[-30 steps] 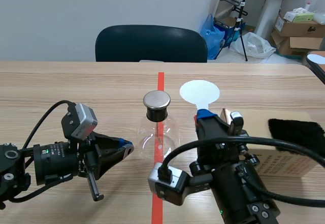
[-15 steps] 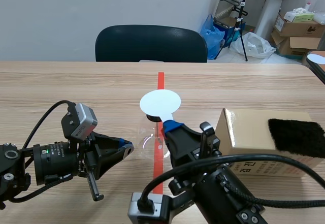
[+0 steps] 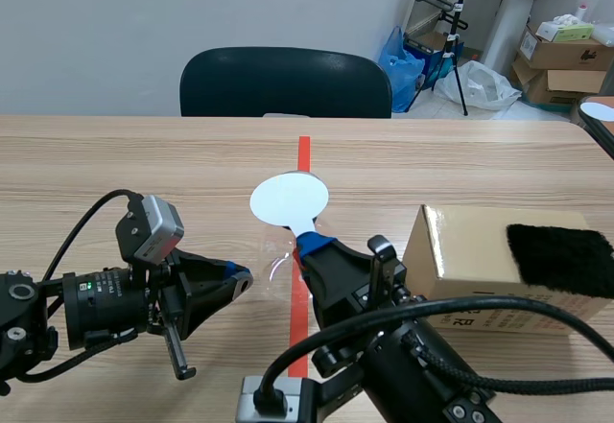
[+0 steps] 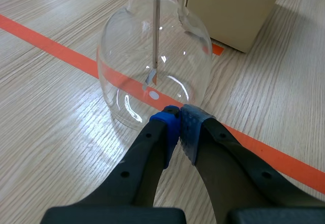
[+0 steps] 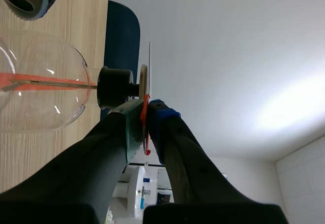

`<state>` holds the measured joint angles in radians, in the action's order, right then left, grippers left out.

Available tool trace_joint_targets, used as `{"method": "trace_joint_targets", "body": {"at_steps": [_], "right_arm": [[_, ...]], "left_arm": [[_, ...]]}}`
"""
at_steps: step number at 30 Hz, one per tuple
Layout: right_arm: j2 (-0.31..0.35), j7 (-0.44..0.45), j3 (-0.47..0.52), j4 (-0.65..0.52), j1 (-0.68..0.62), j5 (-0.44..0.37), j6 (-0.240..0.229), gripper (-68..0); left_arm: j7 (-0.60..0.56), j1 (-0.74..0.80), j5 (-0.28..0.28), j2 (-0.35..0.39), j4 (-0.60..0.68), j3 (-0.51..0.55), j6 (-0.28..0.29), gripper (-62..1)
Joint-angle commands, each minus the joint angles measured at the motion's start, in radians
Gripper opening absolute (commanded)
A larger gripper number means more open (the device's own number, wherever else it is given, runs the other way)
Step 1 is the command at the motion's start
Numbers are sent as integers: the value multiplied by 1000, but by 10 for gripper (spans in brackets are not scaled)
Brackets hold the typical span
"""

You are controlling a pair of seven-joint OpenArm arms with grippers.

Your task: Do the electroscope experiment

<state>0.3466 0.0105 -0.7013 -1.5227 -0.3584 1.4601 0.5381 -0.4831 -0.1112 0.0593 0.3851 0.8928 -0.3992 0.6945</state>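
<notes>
Swinging in from beside the brown cardboard box [image 3: 480, 250], the right end effector [image 3: 312, 244] has carried the thin white round paddle [image 3: 289, 199] across until its disc covers the top of the clear glass electroscope flask [image 3: 275, 255]. The left arm has not shifted.

The right end effector [image 5: 143, 113] is clamped on the paddle's handle. Its disc [image 5: 150, 64] stands edge-on just beside the flat metal cap [image 5: 143, 79] above the black stopper [image 5: 116, 87]; I cannot tell whether they touch. The left end effector [image 4: 180, 113] has its fingertips pressed together, holding nothing, just beside the flask's base.

The flask [image 4: 152, 71] stands upright on the wooden worktop [image 3: 144, 174], over the orange line. It looks thin-walled, smooth and light, so likely fragile and easy to slide or tip. The stoppered neck seems the safest hold. The paddle looks stiff and very light, best kept by its handle.
</notes>
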Motion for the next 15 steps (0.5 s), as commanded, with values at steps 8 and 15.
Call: {"method": "trace_joint_targets", "body": {"at_steps": [8,15], "right_arm": [[11,-9,8,-16,13,1,14,-665],[11,-15,8,-16,13,1,14,-665]], "left_arm": [[-15,-8,-13,-2,23,7,2,-580],[-15,-8,-13,-2,23,7,2,-580]]}}
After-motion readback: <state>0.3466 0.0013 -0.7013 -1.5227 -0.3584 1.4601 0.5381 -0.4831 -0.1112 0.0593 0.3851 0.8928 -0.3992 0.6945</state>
